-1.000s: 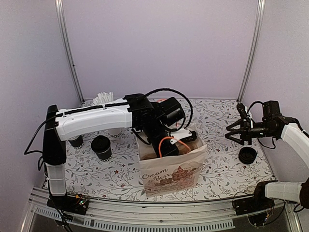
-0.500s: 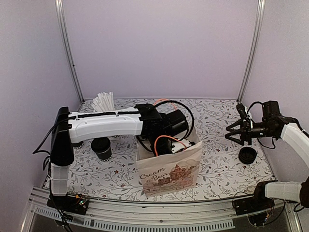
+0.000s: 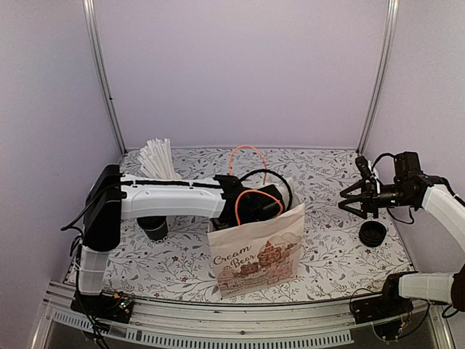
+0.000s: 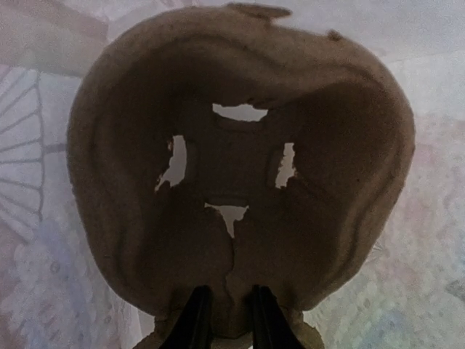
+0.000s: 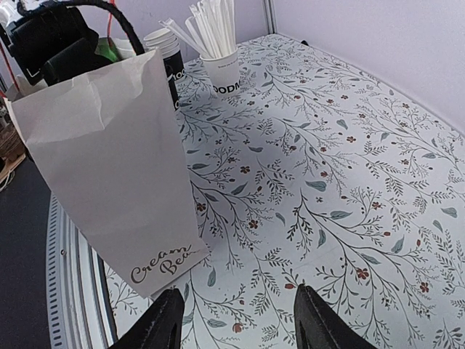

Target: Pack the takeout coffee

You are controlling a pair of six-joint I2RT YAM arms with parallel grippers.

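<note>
A white paper bag [image 3: 258, 251] printed "Cream Bear" stands at the table's middle; it also shows in the right wrist view [image 5: 109, 160]. My left gripper is down inside the bag and hidden in the top view. In the left wrist view my left gripper [image 4: 227, 323] is shut on the edge of a brown pulp cup carrier [image 4: 240, 109], which fills the frame. A small black cup [image 3: 152, 227], the takeout coffee, stands left of the bag, partly hidden under my left arm. My right gripper [image 3: 349, 201] hangs open and empty at the right, also in its own view [image 5: 240, 320].
A white holder of straws [image 3: 156, 156] stands at the back left, also in the right wrist view [image 5: 221, 69], with a lidless cup stack [image 5: 163, 43] beside it. A low stack of black lids [image 3: 373, 233] lies under my right gripper. Orange handles and a black cable arch over the bag.
My left arm has lowered and its wrist has sunk deeper into the bag, whose front now stands taller and straighter. The right arm has not moved.
</note>
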